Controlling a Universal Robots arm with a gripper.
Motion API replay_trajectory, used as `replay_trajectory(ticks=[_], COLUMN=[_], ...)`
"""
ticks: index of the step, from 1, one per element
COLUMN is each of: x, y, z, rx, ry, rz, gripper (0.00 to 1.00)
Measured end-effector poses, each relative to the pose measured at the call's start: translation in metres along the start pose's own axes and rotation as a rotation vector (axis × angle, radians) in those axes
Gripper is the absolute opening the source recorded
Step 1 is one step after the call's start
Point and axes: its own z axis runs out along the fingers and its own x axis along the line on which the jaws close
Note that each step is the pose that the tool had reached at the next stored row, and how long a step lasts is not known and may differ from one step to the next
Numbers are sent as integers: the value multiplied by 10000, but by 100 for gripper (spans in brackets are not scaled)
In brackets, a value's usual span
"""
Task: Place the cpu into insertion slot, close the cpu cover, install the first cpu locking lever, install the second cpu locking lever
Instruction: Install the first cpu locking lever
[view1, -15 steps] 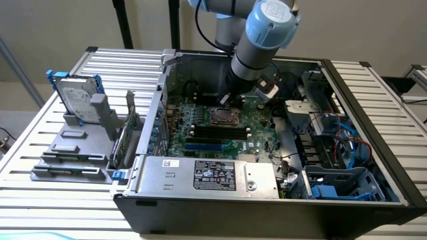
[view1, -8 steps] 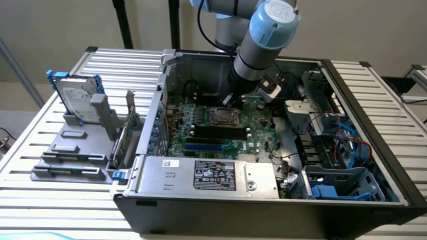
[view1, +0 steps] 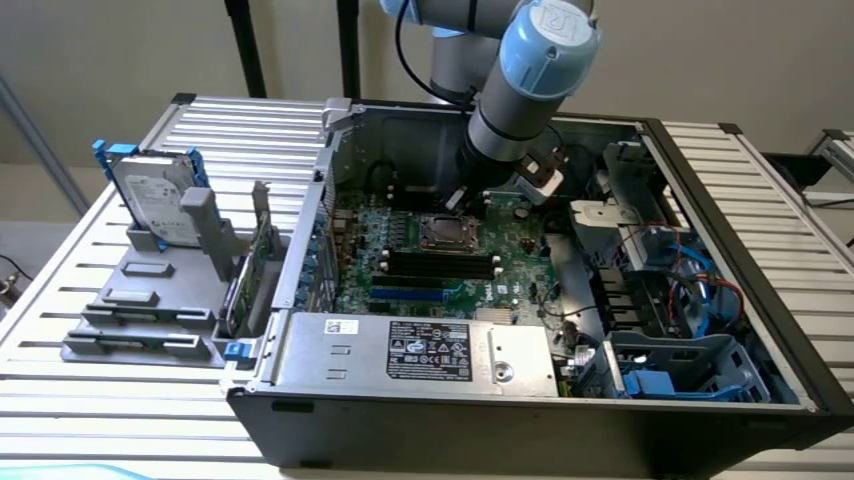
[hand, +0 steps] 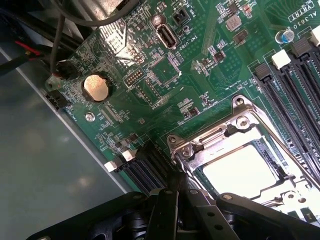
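Inside the open computer case, the green board (view1: 400, 280) carries the insertion slot (view1: 447, 232) with its silvery rim. In the wrist view the cpu (hand: 240, 172) lies flat in the slot, its bright metal top showing through the cut-out. The cpu cover (hand: 220, 132) is a thin silvery frame lying down over the chip. A thin metal lever rod (hand: 280, 140) runs along the frame's side by the memory slots. My gripper (hand: 172, 189) is shut, its dark tips just above the socket's corner. In the exterior view the gripper (view1: 467, 200) hangs right behind the slot.
Long black memory slots (hand: 295, 90) flank the socket, and a coin battery (hand: 96, 86) sits on the board. A power supply (view1: 414, 350) fills the case front, and blue drive cages (view1: 681, 365) and cables (view1: 667, 270) stand on the exterior view's right. A hard drive (view1: 154, 200) stands outside.
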Motion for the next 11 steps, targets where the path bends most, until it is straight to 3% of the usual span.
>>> replay_trajectory(ticks=[11], x=[-42], y=[-11], z=[-5], rx=[76], ry=[91], rz=[-19], gripper=[11])
